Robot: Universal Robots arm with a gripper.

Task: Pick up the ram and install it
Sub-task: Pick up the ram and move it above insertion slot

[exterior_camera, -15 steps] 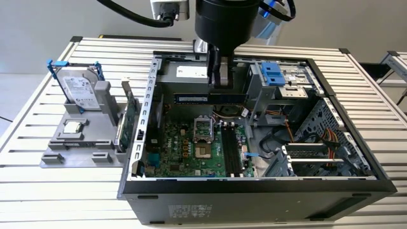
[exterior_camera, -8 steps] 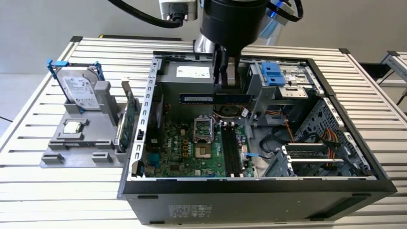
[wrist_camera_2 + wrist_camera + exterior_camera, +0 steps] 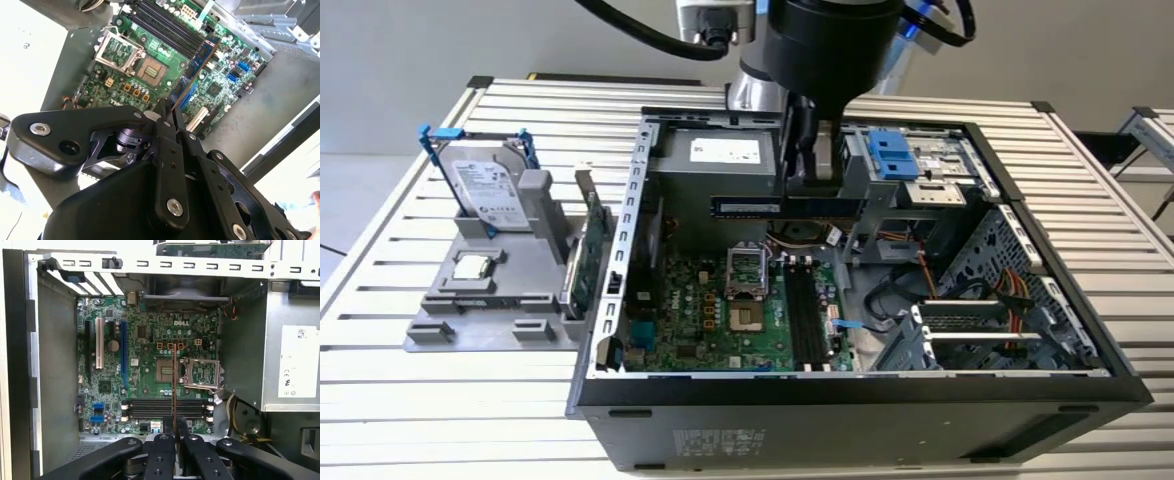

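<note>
Presently the gripper (image 3: 807, 185) hangs above the open computer case (image 3: 854, 385), its fingers (image 3: 798, 140) pinching the ram (image 3: 747, 207) by its upper edge. The stick is level, clear of the motherboard (image 3: 707, 320) and well above the memory slots (image 3: 803, 320).

In the first wrist view the ram (image 3: 174, 385) reads as a thin edge-on line crossing the memory slots (image 3: 165, 408) at right angles.

Risk noted: lowered at that heading, the stick would bridge the slots rather than seat, and downward pressure could crack it or bend contacts. The processor socket (image 3: 744, 270) lies just beside that path. A narrow grip could also let the stick pivot on contact.

Contents: the case holds the motherboard, a power supply (image 3: 720, 165) and loose cables (image 3: 927, 265). The grey holder (image 3: 480, 335) on the tabletop (image 3: 427, 400) carries a hard drive (image 3: 491, 192) and an expansion card (image 3: 591, 260) — both upright.
</note>
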